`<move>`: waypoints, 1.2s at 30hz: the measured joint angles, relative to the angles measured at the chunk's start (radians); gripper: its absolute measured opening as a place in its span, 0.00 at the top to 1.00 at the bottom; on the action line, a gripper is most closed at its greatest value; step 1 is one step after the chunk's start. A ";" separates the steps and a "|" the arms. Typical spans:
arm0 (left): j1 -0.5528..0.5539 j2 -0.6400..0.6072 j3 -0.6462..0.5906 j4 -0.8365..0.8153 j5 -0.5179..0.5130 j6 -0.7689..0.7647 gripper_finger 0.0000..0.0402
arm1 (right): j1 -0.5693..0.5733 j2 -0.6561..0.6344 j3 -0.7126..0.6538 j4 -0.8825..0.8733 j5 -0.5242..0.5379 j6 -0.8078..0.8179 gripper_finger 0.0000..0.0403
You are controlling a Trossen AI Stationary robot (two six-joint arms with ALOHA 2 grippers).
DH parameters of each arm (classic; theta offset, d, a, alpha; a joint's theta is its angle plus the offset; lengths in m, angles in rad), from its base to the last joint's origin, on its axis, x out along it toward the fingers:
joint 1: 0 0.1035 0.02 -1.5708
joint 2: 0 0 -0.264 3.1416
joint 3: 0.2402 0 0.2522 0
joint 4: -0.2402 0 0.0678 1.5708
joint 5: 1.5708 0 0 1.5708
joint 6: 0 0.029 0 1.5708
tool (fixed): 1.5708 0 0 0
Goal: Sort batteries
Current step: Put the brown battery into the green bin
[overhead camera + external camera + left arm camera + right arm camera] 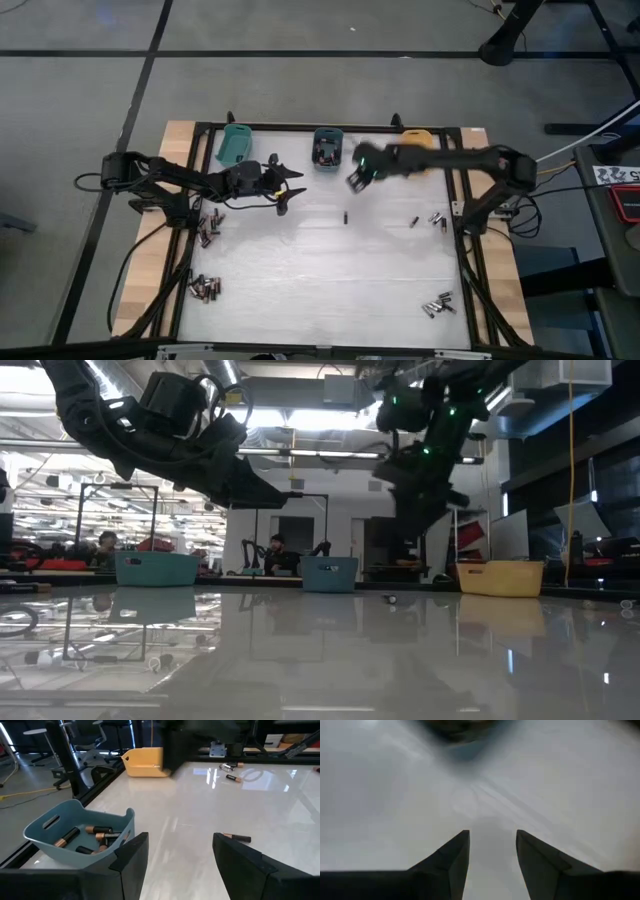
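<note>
I see three bins along the far edge: teal bin (234, 143), blue bin (327, 148) (several batteries (95, 830) inside), yellow bin (418, 138) partly behind my right arm. Loose cells lie in four clusters by the table's (320, 290) sides, plus singles mid-table. Right gripper (357, 178) hovers near the blue bin, fingers apart, empty. Left gripper (287, 187) likewise gapes.

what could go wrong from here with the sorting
The right gripper is blurred mid-move with open, empty fingers close to the blue bin; a fast swing might clip its rim and shift it.

The left gripper, also open and empty, hangs just across from it, so the two arms may collide over the middle.

The lone battery lies under that shared space; both arms going for it would raise that risk.
</note>
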 joint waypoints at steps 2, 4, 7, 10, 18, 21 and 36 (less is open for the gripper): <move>0.000 0.000 0.000 0.000 0.000 0.000 0.48 | 0.092 0.011 -0.016 0.071 0.029 0.093 0.59; 0.000 0.000 0.000 0.000 0.000 -0.001 0.48 | 0.172 0.032 -0.021 0.126 0.078 0.177 0.59; 0.000 0.000 0.000 0.000 0.000 -0.001 0.48 | 0.258 0.080 -0.022 0.184 0.168 0.281 0.59; 0.000 0.000 0.000 0.006 0.000 -0.001 0.48 | 0.302 0.149 -0.022 0.238 0.208 0.361 0.59; -0.003 -0.001 0.004 0.004 0.000 -0.028 0.48 | 0.342 0.329 0.003 0.378 0.201 0.410 0.59; -0.005 -0.001 0.004 0.000 0.000 -0.027 0.48 | 0.371 0.373 0.033 0.388 0.213 0.412 0.59; -0.003 -0.001 0.004 -0.003 0.000 -0.019 0.48 | 0.466 0.510 0.121 0.279 0.360 0.405 0.95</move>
